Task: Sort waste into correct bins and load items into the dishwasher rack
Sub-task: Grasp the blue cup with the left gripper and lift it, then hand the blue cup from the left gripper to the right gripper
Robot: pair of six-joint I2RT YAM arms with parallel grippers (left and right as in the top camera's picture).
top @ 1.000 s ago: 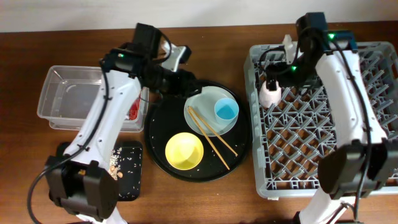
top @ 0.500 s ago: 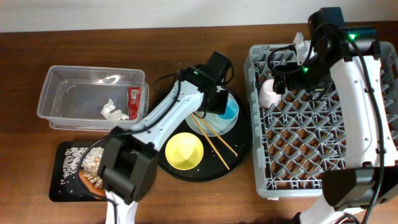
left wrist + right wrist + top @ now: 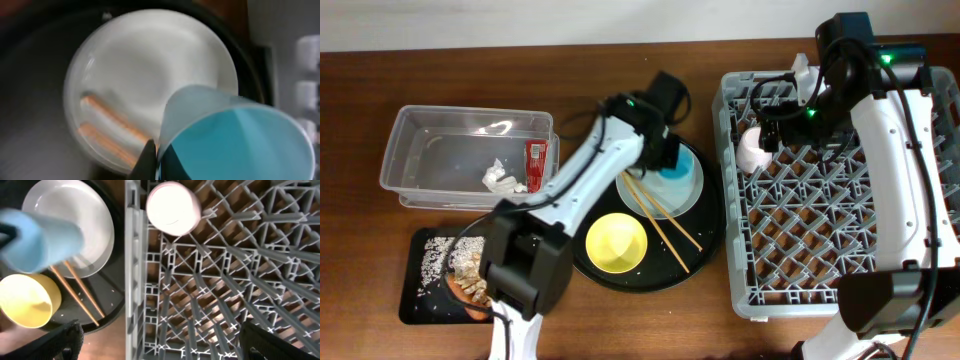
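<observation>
Brown wooden table (image 3: pixel 650 322) carries all items; a white wall runs along its far edge.

**Markings.** The only print is on the wrapper (image 3: pixel 535 165), and it is too small to read.

**Left gripper** (image 3: pixel 665 158)
- Position: over the round tray (image 3: pixel 710 225), at the far side of the plate (image 3: pixel 642 190).
- State: closed on the rim of the blue cup (image 3: pixel 680 180). The left wrist view shows one dark fingertip (image 3: pixel 147 161) against the outside of the cup wall. The other finger is hidden.
- Load: the blue cup is tilted over the plate. Whether it touches the plate cannot be told.

**Right gripper** (image 3: pixel 160 337)
- Position: above the far-left part of the rack (image 3: pixel 732 230).
- State: fingers spread wide, holding nothing and touching nothing.
- The white cup (image 3: pixel 173 207) sits among the pegs near the rack's far-left corner, apart from the fingers.

**Item locations**
- Chopsticks (image 3: pixel 665 220): both lie diagonally, with their far ends on the plate and their near ends on the round tray.
- Bowl (image 3: pixel 616 243): upright on the round tray, just in front of the plate.
- Tub (image 3: pixel 440 150): at far left. It contains the tissue (image 3: pixel 500 179) and the wrapper, which stands against its right wall.
- Black tray (image 3: pixel 525 300): in front of the tub. It holds the scraps (image 3: pixel 470 262) with scattered rice, and the carrot (image 3: pixel 465 292) is at its near edge.
</observation>
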